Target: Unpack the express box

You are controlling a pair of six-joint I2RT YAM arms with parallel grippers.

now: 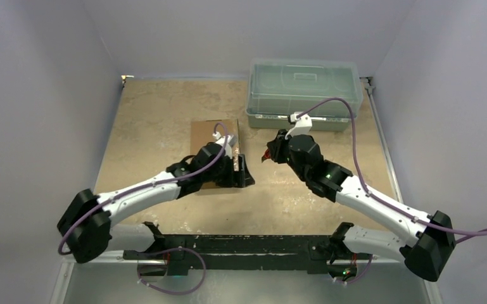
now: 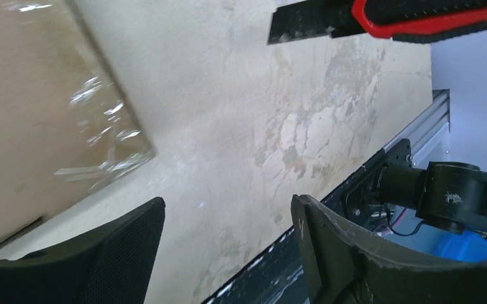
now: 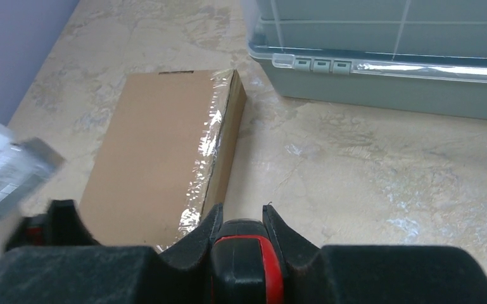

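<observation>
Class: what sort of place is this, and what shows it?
Probably a robot test cell: left arm and right arm mounted at a table, plain walls boxing it in, only a taped box and lidded bin set out.

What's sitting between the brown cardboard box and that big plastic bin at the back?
Nothing: only bare tabletop separates the express box from the plastic bin, clearest in the right wrist view.
</observation>
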